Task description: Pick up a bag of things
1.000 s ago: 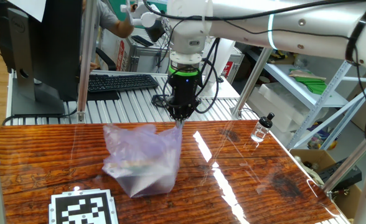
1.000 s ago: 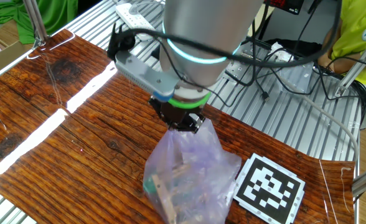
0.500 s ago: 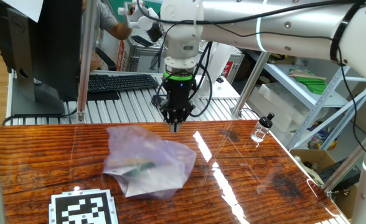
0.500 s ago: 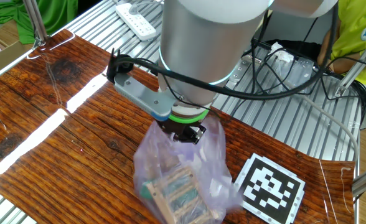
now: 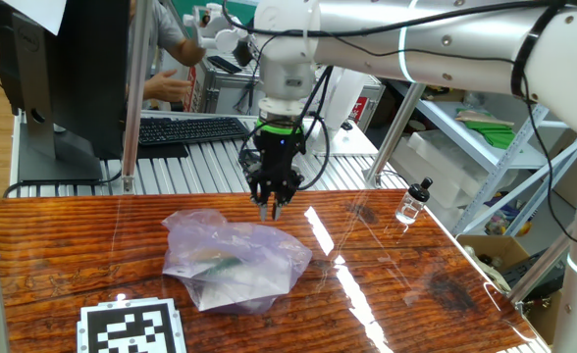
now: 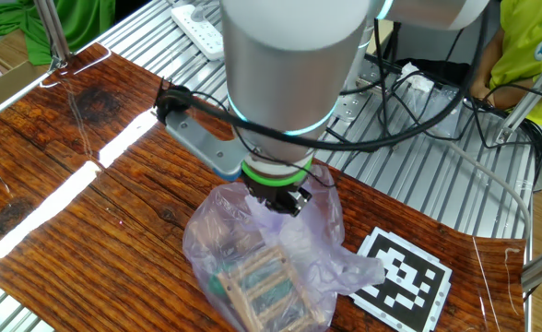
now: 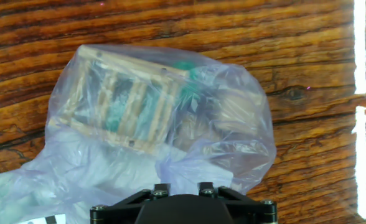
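Lilac plastic slumps mid-desk: the bag (image 5: pixel 232 259) lies flat, nearer the edge with the printed marker (image 6: pixel 402 273). My claw (image 5: pixel 273 208) hangs just above its crumpled top, empty; it stands slightly open. A slatted wooden frame weighs it down.

a wooden table (image 5: pixel 416 294) carries a black-and-white marker card (image 5: pixel 133 329) at its near edge and a small clear bottle with a black cap (image 5: pixel 412 203) toward its far right. behind the table lies a black keyboard (image 5: pixel 190 128).
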### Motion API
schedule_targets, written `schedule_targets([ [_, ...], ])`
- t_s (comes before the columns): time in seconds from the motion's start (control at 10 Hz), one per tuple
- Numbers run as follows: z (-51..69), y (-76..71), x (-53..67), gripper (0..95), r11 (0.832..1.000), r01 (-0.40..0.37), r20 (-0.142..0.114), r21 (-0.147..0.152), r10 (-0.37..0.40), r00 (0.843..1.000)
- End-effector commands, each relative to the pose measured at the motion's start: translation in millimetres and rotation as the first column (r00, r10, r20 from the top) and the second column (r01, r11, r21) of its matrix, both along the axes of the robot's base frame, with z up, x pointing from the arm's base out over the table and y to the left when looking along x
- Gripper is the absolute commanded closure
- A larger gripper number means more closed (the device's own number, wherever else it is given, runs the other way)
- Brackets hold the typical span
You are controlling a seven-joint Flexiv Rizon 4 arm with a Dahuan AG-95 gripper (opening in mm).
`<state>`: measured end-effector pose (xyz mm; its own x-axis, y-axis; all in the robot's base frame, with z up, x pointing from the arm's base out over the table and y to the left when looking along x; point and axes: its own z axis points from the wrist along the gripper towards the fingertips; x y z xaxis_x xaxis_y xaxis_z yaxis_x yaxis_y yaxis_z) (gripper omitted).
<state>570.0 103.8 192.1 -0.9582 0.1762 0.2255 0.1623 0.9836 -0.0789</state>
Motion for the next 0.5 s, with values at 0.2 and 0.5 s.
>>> schedule_targets([
  [0.2,-3.3,7.6,-7.7,0.0,1.000,-0.002,-0.003,0.013,0.002,1.000],
  [0.5,-7.1,9.4,-10.0,0.0,1.000,0.009,0.001,0.021,-0.009,1.000],
])
